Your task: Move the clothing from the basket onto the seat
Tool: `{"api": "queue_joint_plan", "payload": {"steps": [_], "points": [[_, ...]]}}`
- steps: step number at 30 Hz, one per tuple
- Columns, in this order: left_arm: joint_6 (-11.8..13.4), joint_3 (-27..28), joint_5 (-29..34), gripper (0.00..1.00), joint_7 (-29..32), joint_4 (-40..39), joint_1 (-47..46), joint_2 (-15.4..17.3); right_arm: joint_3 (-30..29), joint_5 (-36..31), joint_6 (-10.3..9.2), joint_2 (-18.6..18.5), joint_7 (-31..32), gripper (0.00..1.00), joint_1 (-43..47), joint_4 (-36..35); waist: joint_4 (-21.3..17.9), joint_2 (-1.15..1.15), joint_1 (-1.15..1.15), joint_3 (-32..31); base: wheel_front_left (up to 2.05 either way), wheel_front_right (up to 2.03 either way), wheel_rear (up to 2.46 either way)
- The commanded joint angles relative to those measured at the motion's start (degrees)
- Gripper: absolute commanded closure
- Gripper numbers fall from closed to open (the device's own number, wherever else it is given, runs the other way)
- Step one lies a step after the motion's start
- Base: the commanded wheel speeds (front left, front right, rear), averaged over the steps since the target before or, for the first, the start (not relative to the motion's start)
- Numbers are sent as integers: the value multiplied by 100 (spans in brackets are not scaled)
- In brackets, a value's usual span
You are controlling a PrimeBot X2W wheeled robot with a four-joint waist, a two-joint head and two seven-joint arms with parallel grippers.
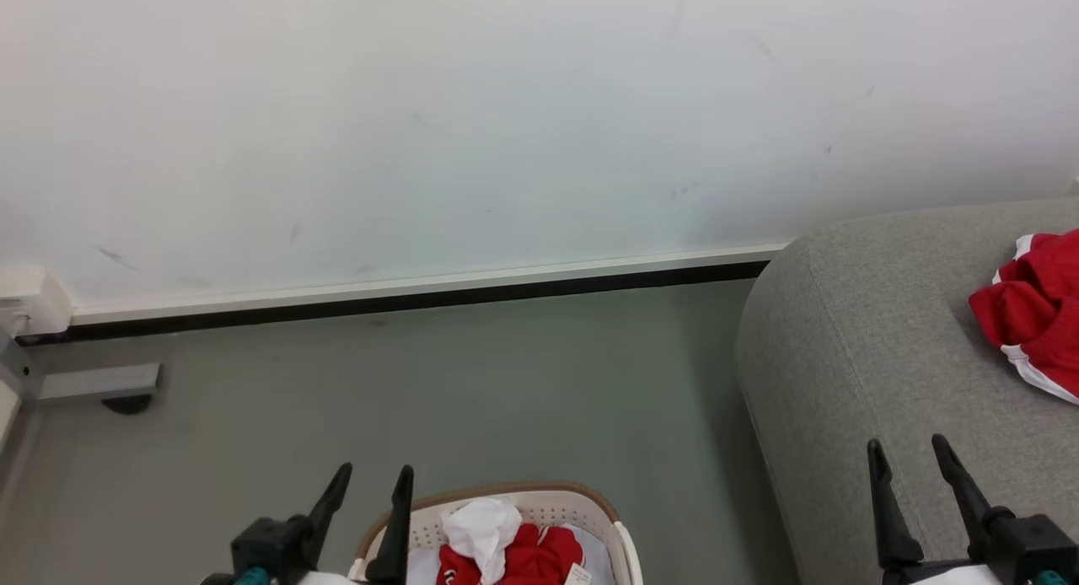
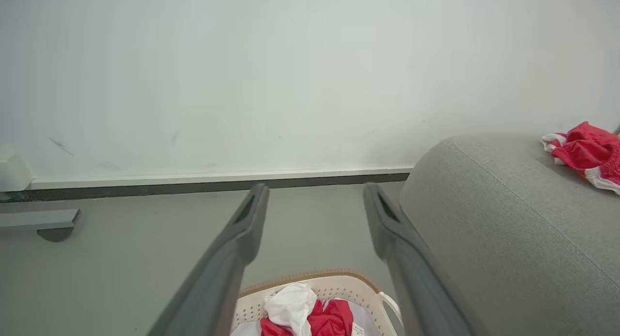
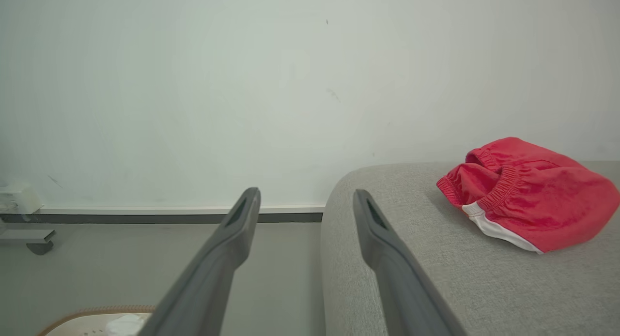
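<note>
Red clothing point(image 1: 531, 560) bunched in basket point(image 1: 552, 507) on floor point(image 1: 506, 383) by seat point(image 1: 843, 357) corner; red shorts point(image 1: 1033, 315) lying on seat. Left tool point(image 1: 375, 469), right tool point(image 1: 906, 442) hovering spread, empty. Likely next: left tool dropping into basket.

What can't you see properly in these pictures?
- The basket: the head view's bottom edge cuts off its near half, so the clothes inside can't be counted.
- The red garment on the seat: the head view's right edge cuts it off.
- Left wrist view: a finger of the left gripper hides part of the basket.
</note>
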Motion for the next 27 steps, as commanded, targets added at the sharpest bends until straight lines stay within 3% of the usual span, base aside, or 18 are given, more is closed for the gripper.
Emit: {"api": "queue_joint_plan", "payload": {"steps": [1, 13, 27], "points": [[-38, 90, 117, 0, -11, -10, 109, -19, 8, -10, -13, 22, 0, 0, 127, -11, 0, 0, 1, -24, 0, 0, 0], [-402, 810, 611, 0, -9, -10, 465, -382, 163, 15, -13, 144, 0, 0, 342, 83, -63, 0, 1, -142, 0, 0, 0], [-731, 1253, 981, 0, -9, 120, 509, -681, 234, 99, -13, 150, 0, 0, 303, 82, -48, 0, 1, -139, 0, 0, 0]]}}
